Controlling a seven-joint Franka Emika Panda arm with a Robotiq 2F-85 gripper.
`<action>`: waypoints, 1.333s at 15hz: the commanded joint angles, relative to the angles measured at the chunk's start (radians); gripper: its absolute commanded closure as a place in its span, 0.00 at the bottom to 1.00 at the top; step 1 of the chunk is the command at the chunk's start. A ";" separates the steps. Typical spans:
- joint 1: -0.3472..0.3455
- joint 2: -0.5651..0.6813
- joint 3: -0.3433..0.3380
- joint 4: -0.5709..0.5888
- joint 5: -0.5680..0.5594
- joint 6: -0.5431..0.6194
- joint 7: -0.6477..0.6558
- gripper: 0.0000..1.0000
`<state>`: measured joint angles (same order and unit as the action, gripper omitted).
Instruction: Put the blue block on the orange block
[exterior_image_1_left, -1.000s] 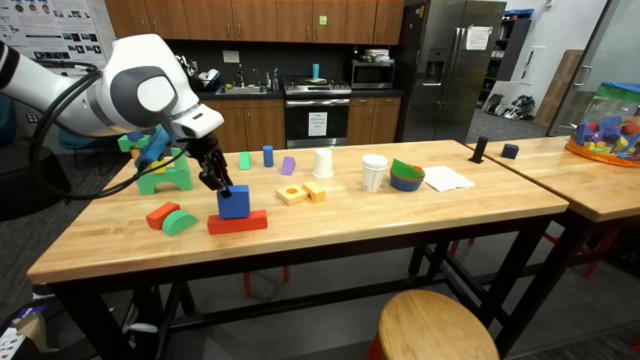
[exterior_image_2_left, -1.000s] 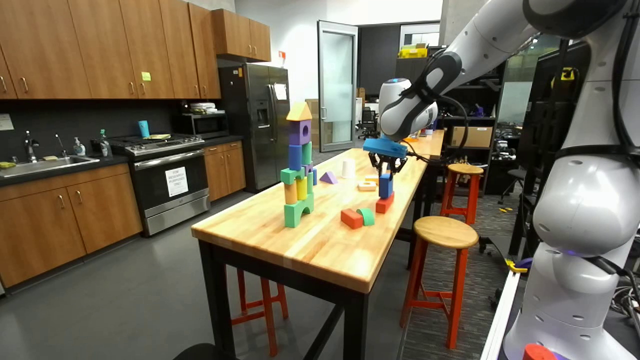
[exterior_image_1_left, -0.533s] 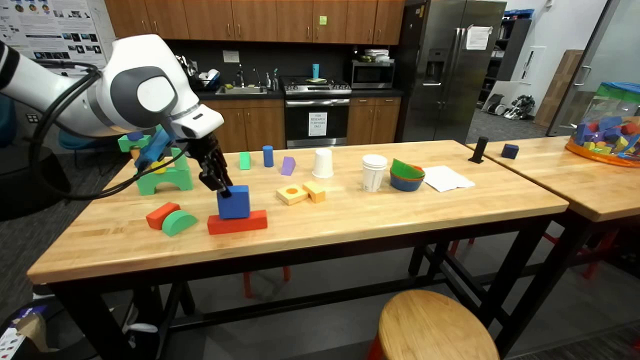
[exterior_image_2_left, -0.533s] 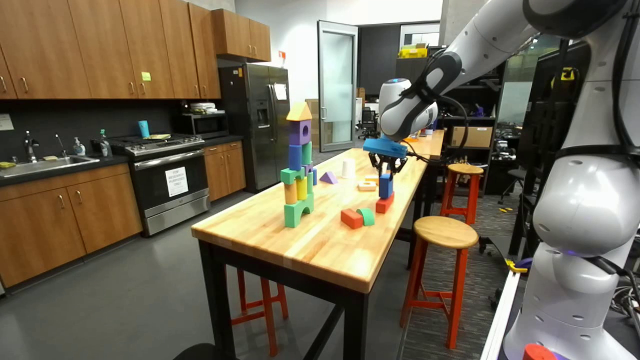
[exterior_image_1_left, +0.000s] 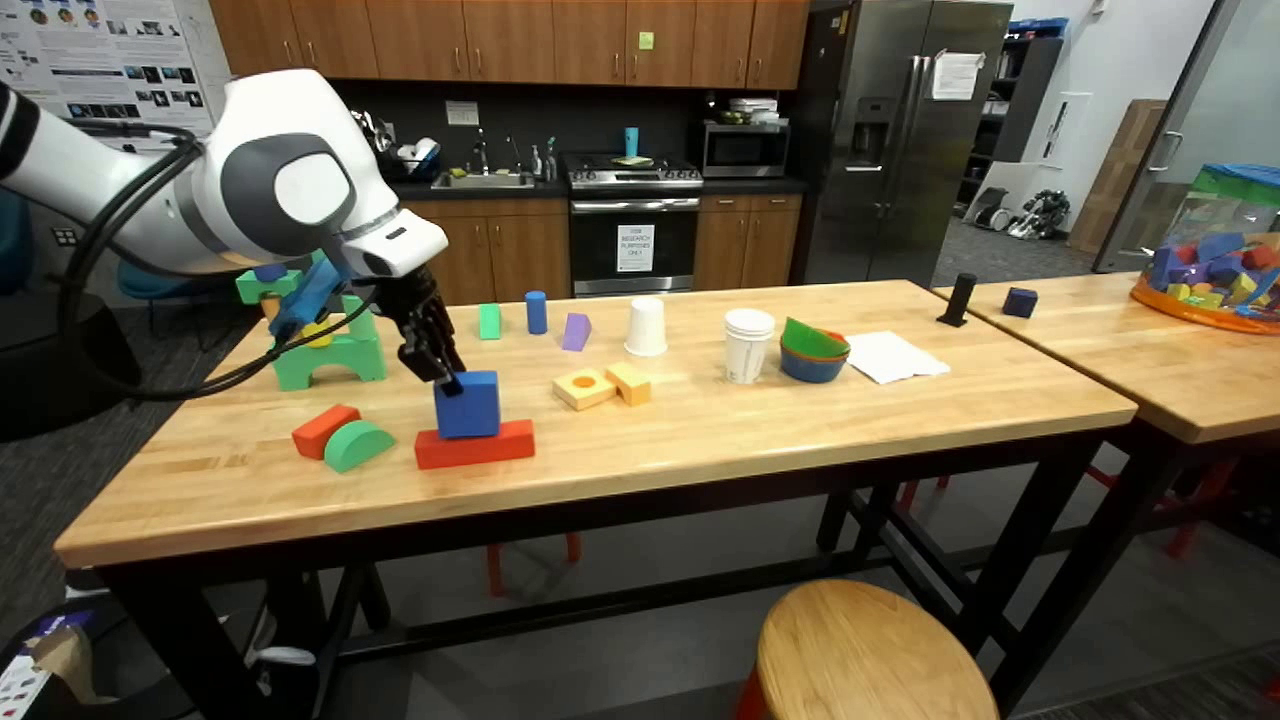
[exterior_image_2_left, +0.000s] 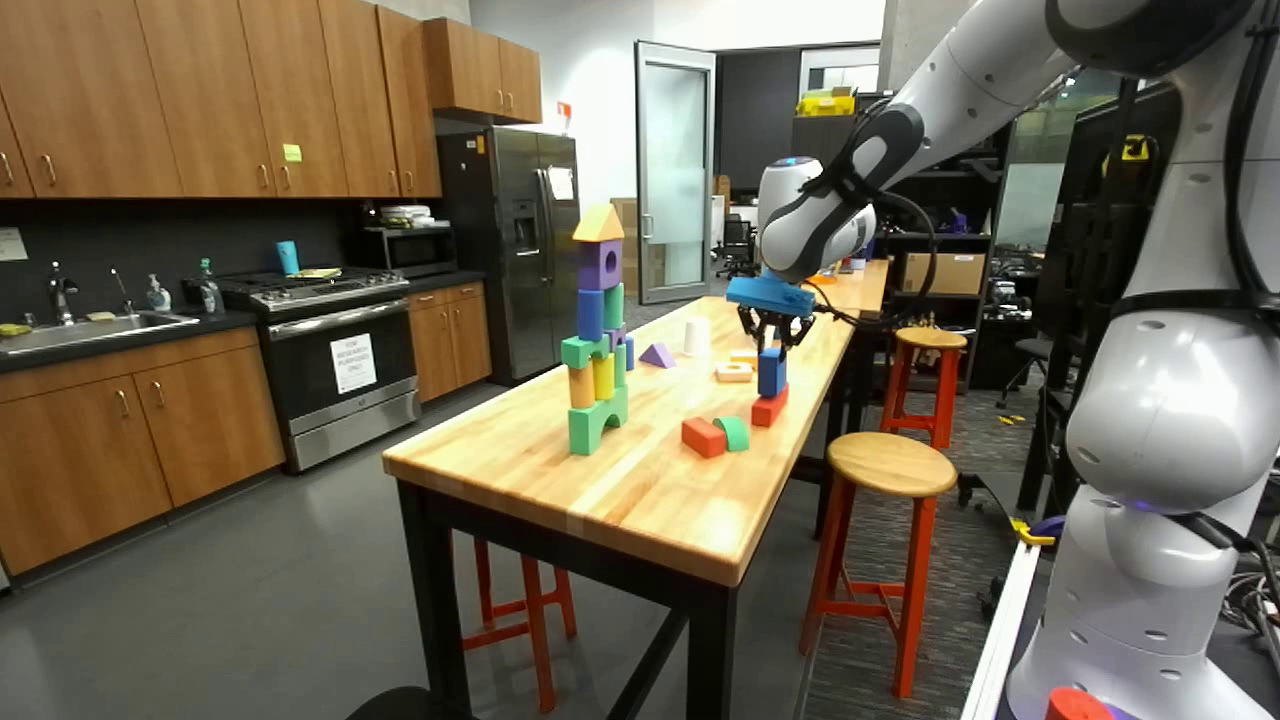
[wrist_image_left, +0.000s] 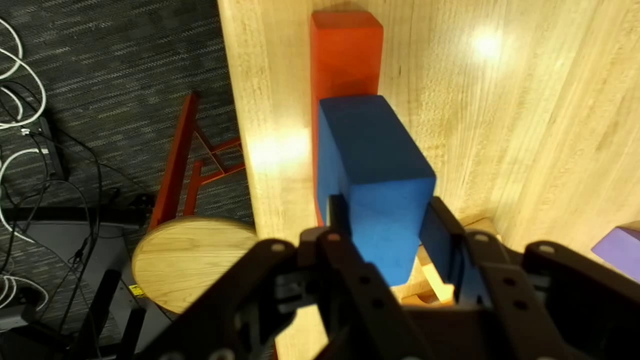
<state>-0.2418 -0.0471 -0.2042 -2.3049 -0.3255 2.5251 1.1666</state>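
Note:
The blue block (wrist_image_left: 370, 137) sits upright on the orange block (wrist_image_left: 346, 55), off toward one side of the long bar, whose far part sticks out bare in the wrist view. No gap shows between the blue block (exterior_image_1_left: 467, 408) and the orange block (exterior_image_1_left: 475, 452) in an exterior view. My gripper (wrist_image_left: 387, 207) comes down from above with one finger on each side of the cube, shut on its upper part. Both exterior views show the gripper (exterior_image_2_left: 773, 343) over the stack. The fingers hide part of the cube's sides.
A tall colourful block tower (exterior_image_2_left: 600, 320) stands behind the arm. Close to the bar lie a red block (exterior_image_1_left: 325, 430) and a green half-round block (exterior_image_1_left: 357, 445). Yellow blocks (exterior_image_1_left: 585, 388), white cups (exterior_image_1_left: 748, 345) and bowls (exterior_image_1_left: 812, 352) are farther along. The table edge (wrist_image_left: 240, 100) runs near the bar.

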 joint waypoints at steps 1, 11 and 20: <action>-0.001 -0.019 0.000 -0.012 0.010 -0.006 -0.009 0.85; -0.001 -0.003 -0.004 -0.007 0.028 -0.005 -0.031 0.85; -0.003 0.004 -0.006 -0.003 0.026 0.002 -0.054 0.85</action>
<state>-0.2421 -0.0415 -0.2068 -2.3085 -0.3103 2.5251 1.1422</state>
